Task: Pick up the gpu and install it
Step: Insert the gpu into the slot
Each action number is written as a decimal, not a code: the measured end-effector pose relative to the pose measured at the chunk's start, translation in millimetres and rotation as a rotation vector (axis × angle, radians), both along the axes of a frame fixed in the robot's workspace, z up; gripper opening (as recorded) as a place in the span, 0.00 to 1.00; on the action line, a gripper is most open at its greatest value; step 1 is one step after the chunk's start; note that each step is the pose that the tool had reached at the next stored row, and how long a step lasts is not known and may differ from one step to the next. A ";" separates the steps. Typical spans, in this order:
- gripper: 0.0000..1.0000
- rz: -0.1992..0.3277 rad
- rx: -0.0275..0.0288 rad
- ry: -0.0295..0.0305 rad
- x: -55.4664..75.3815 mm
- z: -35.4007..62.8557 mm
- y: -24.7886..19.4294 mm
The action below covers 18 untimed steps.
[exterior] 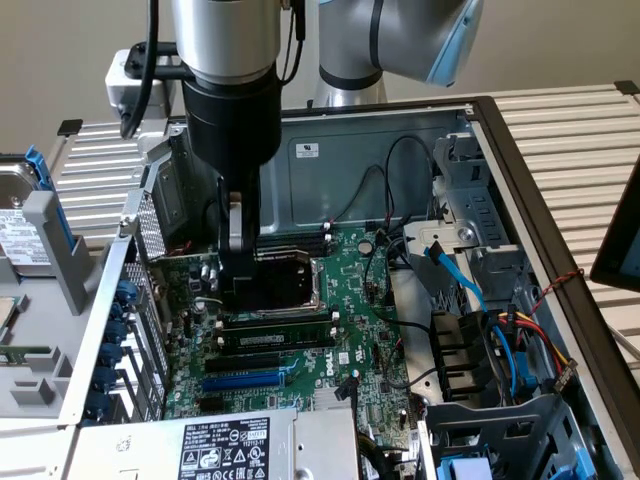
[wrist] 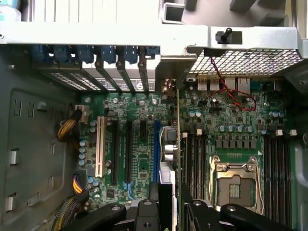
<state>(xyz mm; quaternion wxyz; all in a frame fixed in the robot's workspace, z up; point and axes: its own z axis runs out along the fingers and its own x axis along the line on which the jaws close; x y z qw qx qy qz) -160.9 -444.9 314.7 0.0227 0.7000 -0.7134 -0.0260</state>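
There is 1 robot arm with 1 gripper, 1 gpu, 1 open computer case and 1 green motherboard bearing 1 CPU socket. The board has 1 white expansion slot and 1 blue slot. In the exterior frame, 1 labelled power supply lies at lower middle, 1 hard drive at the left edge, and 1 blue flat cable right of centre.

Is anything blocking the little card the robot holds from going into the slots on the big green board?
Nothing I can see. The gpu sits edge-on in the gripper, just over the motherboard and its long slots, with no cable across them. The red wires lie off to the side, near the mesh wall.
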 end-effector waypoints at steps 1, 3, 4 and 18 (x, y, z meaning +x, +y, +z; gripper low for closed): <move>0.27 0.000 0.0001 -0.0001 0.0 -1.0 0.0; 0.27 -0.002 -0.0004 0.0002 0.0 -2.9 -0.6; 0.27 -0.002 -0.0002 0.0001 -0.1 -4.3 -1.4; 0.27 -0.028 0.0000 -0.0015 -0.3 -11.9 -8.6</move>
